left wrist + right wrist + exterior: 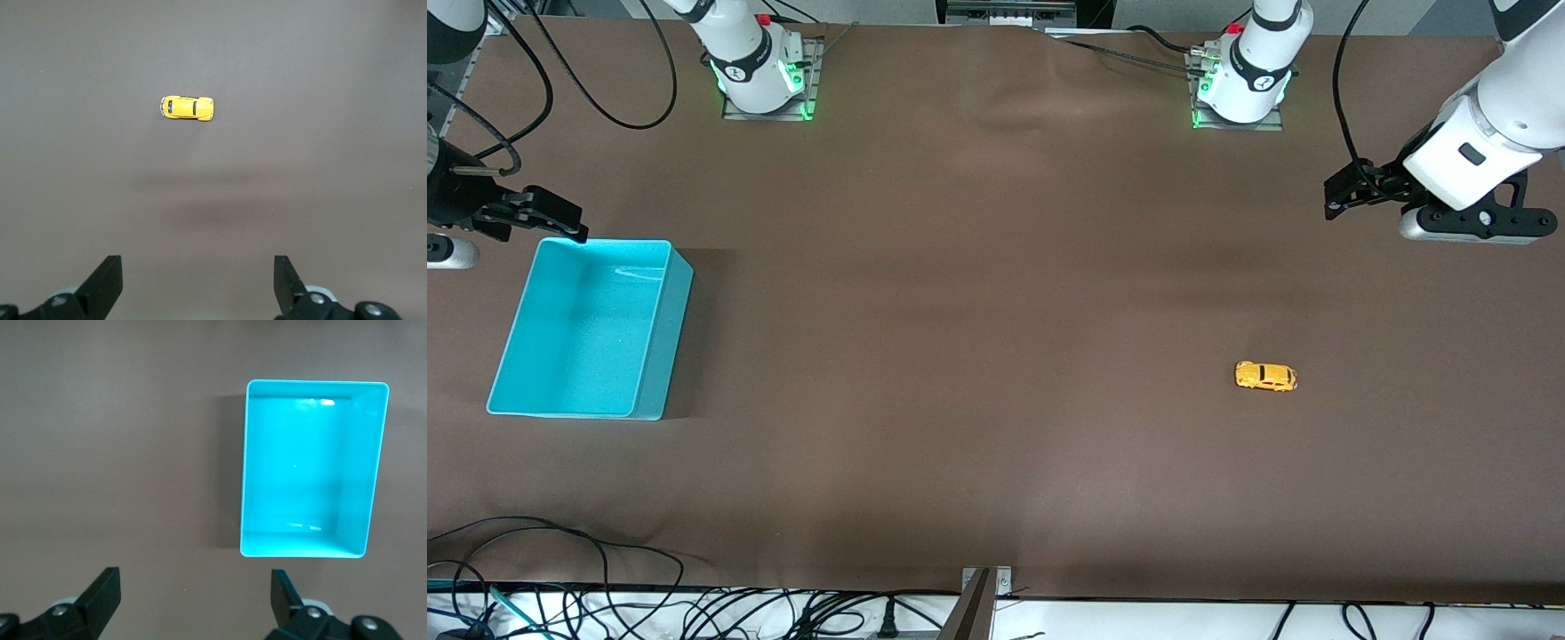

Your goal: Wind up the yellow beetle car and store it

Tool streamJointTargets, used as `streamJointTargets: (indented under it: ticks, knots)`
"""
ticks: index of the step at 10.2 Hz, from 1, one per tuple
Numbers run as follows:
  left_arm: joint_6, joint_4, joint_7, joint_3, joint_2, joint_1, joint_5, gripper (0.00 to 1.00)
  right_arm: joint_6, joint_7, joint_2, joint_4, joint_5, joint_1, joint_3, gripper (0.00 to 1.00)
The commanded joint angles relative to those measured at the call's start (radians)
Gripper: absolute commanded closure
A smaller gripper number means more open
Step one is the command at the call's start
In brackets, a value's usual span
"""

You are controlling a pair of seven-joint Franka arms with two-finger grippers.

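The yellow beetle car (1265, 376) stands on its wheels on the brown table, toward the left arm's end; the left wrist view shows the car (187, 108) from above. My left gripper (1343, 188) hangs open over the table at that end, apart from the car, with nothing between its fingers (198, 283). My right gripper (560, 218) is open and empty over the table beside the turquoise bin's rim; in its own wrist view the gripper (195, 597) is wide apart.
An empty turquoise bin (669, 329) sits at the right arm's end of the table, and the right wrist view shows the bin (303, 473) from above. Cables (560, 604) lie along the table edge nearest the front camera.
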Motion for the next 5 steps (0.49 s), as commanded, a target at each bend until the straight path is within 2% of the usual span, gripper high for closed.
streamJointTargets:
  ticks: [1, 5]
  knots:
    - [-0.027, 0.034, 0.022, 0.002, 0.012, 0.001, -0.006, 0.00, -0.001, -0.008, 0.001, 0.012, 0.004, -0.001, -0.005, 0.00]
    - [-0.027, 0.033, 0.020, 0.002, 0.012, 0.003, -0.006, 0.00, -0.001, -0.006, 0.009, 0.014, 0.004, -0.001, -0.005, 0.00]
